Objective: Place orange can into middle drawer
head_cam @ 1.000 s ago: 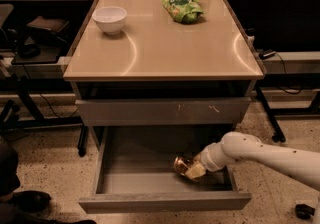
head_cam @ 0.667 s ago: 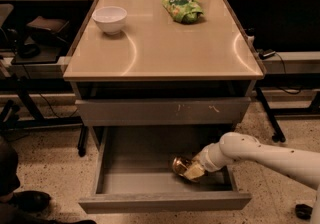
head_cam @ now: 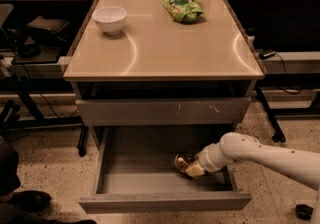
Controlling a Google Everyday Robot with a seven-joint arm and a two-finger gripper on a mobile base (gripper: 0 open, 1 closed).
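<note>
the orange can point(head_cam: 184, 162) is down inside the open middle drawer point(head_cam: 135, 168), toward its right side and nearer the front panel than the back. it lies tilted rather than upright. the gripper point(head_cam: 195, 168) is right at it, at the end of the white arm point(head_cam: 260, 154) that reaches in over the drawer's right wall. the jaws are opening around the can, letting it go. whether the can's underside touches the grey floor or hangs just above it, i cannot tell.

i judge this to be the last part of the placing step: the can is already within the drawer's walls, and it is being let go.

the next move calls for settling the can onto the floor if it is not there yet, then parting the jaws fully. a tilted cylinder may roll once freed, so a low, gentle release looks wise, and the drawer's walls should keep it in. after that the arm needs to draw back up and to the right without nudging the can or catching the scuffed drawer front point(head_cam: 162, 112) just above.

the white bowl point(head_cam: 110, 19) and the green snack bag point(head_cam: 183, 7) on the table point(head_cam: 165, 53) have no part in this.
</note>
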